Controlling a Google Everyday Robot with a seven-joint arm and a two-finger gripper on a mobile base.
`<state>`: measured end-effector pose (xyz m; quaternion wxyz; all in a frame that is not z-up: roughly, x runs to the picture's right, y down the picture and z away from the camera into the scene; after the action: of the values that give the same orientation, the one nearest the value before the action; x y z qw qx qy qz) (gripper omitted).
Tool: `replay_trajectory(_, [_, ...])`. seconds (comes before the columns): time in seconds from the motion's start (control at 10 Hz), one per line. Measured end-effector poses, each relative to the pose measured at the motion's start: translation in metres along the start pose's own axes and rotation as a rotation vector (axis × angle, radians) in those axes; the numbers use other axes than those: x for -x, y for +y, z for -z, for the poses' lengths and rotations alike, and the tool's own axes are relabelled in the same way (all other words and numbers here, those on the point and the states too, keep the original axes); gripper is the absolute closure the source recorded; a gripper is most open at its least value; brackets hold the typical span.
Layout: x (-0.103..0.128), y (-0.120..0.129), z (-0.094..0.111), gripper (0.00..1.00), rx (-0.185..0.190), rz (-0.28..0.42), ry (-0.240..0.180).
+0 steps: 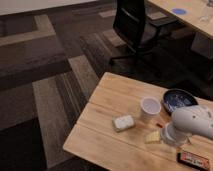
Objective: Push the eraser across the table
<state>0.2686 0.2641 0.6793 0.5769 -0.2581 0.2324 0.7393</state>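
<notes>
When pushing across the pale wooden plank counter (115, 95), keep the white robot arm (196, 121) low. Bring its hand (170, 135), near the right edge, fingers apart or together, can't tell which, behind the small white block eraser (123, 122) mid-counter; push slow.

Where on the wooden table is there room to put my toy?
The far left corner of the light wooden table, behind the white rectangular eraser, is bare; so is the near left edge in front of it. The right is crowded: white paper cup, dark round bowl, the robot's pincer.
</notes>
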Motion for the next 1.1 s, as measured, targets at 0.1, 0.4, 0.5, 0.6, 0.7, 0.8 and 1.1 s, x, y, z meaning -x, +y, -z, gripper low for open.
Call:
replay_trajectory(0.1, [-0.002,-0.001,-0.003,0.2,-0.002,-0.002,0.012])
replay_trajectory(0.4, [0.0,-0.015,-0.021,0.2,0.002,-0.034,0.054])
replay_trajectory(0.5, [0.003,-0.019,-0.02,0.2,0.002,-0.045,0.05])
replay_trajectory(0.6, [0.004,-0.028,-0.017,0.2,-0.002,-0.062,0.044])
replay_trajectory(0.7, [0.003,-0.037,-0.016,0.2,-0.01,-0.079,0.039])
replay_trajectory(0.8, [0.001,-0.05,-0.015,0.2,-0.025,-0.095,0.034])
replay_trajectory(1.1, [-0.017,-0.104,-0.004,0.2,-0.07,-0.201,-0.005])
